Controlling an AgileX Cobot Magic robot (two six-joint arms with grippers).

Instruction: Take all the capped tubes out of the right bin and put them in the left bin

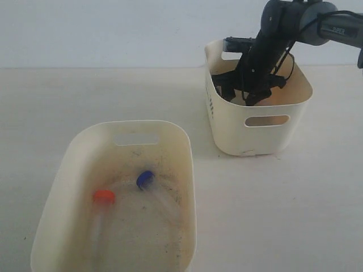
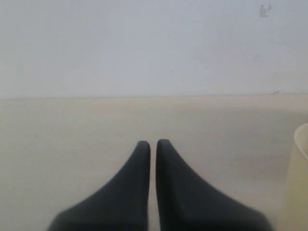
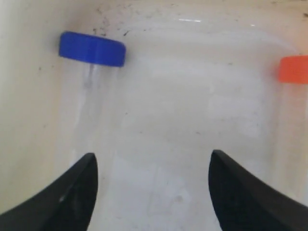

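Cream plastic with dark side slits, the right bin [image 1: 266, 141] stood far right. The right gripper [image 3: 152, 154] hung inside it, jaws wide apart and empty, ready to grab a tube. A blue-capped clear tube [image 3: 91, 48] and an orange-capped clear tube [image 3: 293, 69] lay on its floor. Two other capped tubes [image 1: 145, 178] lay in the speckled cream left bin [image 1: 65, 187], near left. The left gripper [image 2: 153, 142] sat aside, jaws together, empty.

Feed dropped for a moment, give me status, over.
Left gripper shut, over table. Right gripper open, empty, down in right bin. Blue-capped tube, orange-capped tube on its floor; left bin holds second orange tube, second blue tube. Nothing blocking.
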